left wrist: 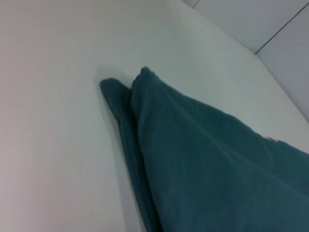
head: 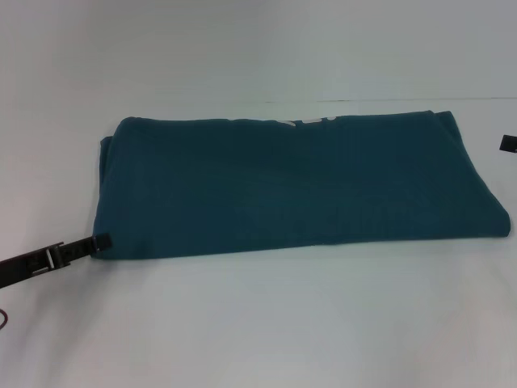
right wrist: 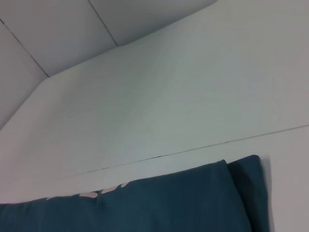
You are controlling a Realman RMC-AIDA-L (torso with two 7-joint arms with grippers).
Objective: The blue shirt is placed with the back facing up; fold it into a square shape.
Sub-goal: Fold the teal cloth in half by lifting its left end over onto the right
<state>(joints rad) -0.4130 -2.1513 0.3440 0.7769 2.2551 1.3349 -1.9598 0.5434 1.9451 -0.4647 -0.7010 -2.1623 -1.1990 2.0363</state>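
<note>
The blue shirt [head: 299,186] lies folded into a wide, flat band across the middle of the white table [head: 258,323]. A strip of white print [head: 300,121] peeks out along its far edge. My left gripper [head: 98,242] reaches in from the left, its tip touching the shirt's near left corner. At the right edge of the head view, only the tip of my right gripper [head: 508,144] shows, just off the shirt's far right corner. The left wrist view shows a layered corner of the shirt [left wrist: 207,164]. The right wrist view shows a shirt [right wrist: 169,203] corner with white print [right wrist: 104,191].
A thin seam [head: 388,99] crosses the table behind the shirt and also shows as a seam [right wrist: 193,149] in the right wrist view. Bare white tabletop lies in front of the shirt and to both sides.
</note>
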